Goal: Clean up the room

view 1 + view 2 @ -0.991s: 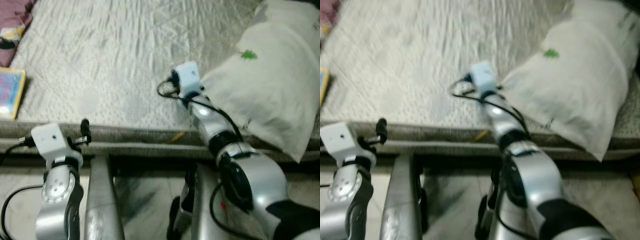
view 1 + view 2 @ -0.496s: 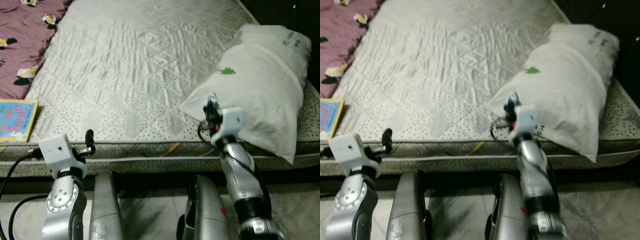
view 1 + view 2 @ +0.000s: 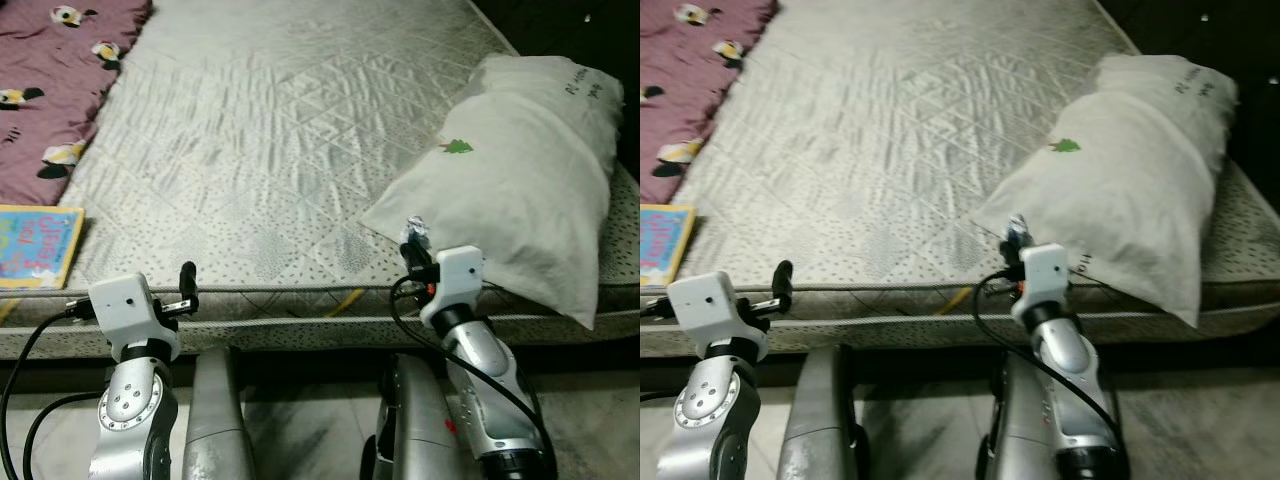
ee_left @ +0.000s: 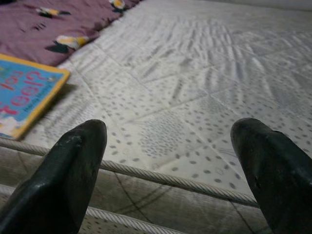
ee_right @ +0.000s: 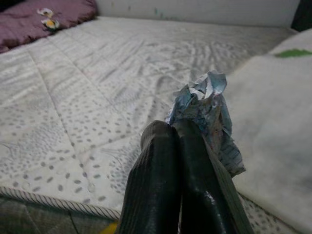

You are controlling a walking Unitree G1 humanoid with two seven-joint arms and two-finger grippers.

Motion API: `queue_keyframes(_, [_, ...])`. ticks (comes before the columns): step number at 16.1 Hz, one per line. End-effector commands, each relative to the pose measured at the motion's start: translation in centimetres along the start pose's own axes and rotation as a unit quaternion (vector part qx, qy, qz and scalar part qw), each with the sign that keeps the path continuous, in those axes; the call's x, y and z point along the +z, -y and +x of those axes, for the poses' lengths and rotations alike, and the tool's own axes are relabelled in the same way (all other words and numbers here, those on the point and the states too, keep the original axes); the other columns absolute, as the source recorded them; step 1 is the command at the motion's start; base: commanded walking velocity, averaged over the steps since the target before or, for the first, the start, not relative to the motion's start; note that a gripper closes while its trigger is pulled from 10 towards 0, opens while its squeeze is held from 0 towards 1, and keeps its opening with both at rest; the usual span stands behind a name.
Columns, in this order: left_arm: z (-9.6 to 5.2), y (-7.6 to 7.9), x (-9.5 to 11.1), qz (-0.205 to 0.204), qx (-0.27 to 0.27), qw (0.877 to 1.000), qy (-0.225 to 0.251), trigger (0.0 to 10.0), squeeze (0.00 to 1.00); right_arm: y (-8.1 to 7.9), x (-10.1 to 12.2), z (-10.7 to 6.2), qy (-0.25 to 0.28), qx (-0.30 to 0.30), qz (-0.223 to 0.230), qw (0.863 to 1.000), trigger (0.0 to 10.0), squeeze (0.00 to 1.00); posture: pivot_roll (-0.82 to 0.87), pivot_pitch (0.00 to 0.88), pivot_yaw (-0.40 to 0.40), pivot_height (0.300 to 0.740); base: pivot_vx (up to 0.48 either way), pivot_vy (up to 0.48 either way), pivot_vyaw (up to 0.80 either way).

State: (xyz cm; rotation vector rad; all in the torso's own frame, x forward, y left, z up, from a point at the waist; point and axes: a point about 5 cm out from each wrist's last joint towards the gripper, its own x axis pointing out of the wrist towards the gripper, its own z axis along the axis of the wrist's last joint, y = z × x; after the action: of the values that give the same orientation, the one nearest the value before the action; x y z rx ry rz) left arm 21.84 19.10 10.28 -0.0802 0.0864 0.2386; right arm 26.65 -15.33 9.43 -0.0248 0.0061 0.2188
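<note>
My right gripper (image 5: 176,134) is shut on a crumpled pale blue and white wrapper (image 5: 207,105), holding it just above the mattress's near edge beside the pillow's lower corner; it shows as a small scrap (image 3: 415,233) at the fingertips in the left eye view. A white pillow (image 3: 520,175) with a small green tree mark lies on the right side of the bed. My left gripper (image 4: 170,146) stands open at the mattress's near edge, nothing between its fingers. A colourful children's book (image 3: 35,247) lies at the bed's left edge.
The grey quilted mattress (image 3: 270,130) stretches ahead. A maroon blanket (image 3: 55,70) with small animal prints covers its far left. A yellow stripe is part of the pattern on the mattress's front side. Grey tiled floor (image 3: 600,440) lies below, close to my legs.
The camera view has shifted back and settled. My right arm has drawn back from the bed toward the near edge, with the wrapper in its fingers. The left arm stays put.
</note>
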Motion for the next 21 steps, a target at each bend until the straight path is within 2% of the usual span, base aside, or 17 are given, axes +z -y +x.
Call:
queue_keyframes(1, [-0.2,-0.3,-0.7,0.014,0.001,1.000,-0.012,10.0,0.00,0.6,0.2,-0.5,0.003,-0.015,0.023,1.000,10.0,0.00,-0.03,0.029,0.028,0.533,0.000,0.000,0.00])
queue_keyframes(3, [-0.6,-0.1,-1.4,0.010,-0.002,1.000,-0.027,10.0,0.00,0.5,0.2,-0.7,0.000,-0.021,0.019,1.000,10.0,0.00,-0.04,0.025,0.031,0.533,0.000,0.000,0.00])
queue_keyframes(4, [-0.7,0.3,-1.5,0.007,-0.008,0.999,-0.030,10.0,0.00,0.1,0.4,-0.6,0.003,-0.016,0.032,0.999,10.0,0.00,-0.04,0.027,0.024,0.533,0.000,0.000,0.00])
queue_keyframes(6, [-0.4,0.4,-1.4,0.001,-0.006,1.000,-0.028,10.0,0.00,-0.4,0.8,-0.2,0.007,-0.010,0.035,0.999,10.0,0.00,-0.04,0.027,0.022,0.533,0.000,0.000,0.00])
queue_keyframes(14, [-0.1,1.0,-1.3,-0.001,-0.017,1.000,-0.023,10.0,0.00,-0.1,1.8,1.0,0.014,-0.011,0.041,0.999,10.0,0.00,-0.04,0.033,0.005,0.572,0.000,0.000,0.00])
queue_keyframes(17, [-0.2,0.9,-1.8,-0.019,-0.002,0.999,-0.033,10.0,0.00,-0.4,1.6,1.3,0.007,-0.010,0.049,0.999,10.0,0.00,-0.04,0.033,0.018,0.597,0.000,0.000,0.00])
queue_keyframes(21, [0.0,1.1,-1.8,-0.038,-0.009,0.999,-0.038,10.0,0.00,-0.4,1.3,1.4,-0.002,-0.021,0.057,0.998,10.0,0.00,-0.04,0.037,0.018,0.647,0.000,0.000,0.00])
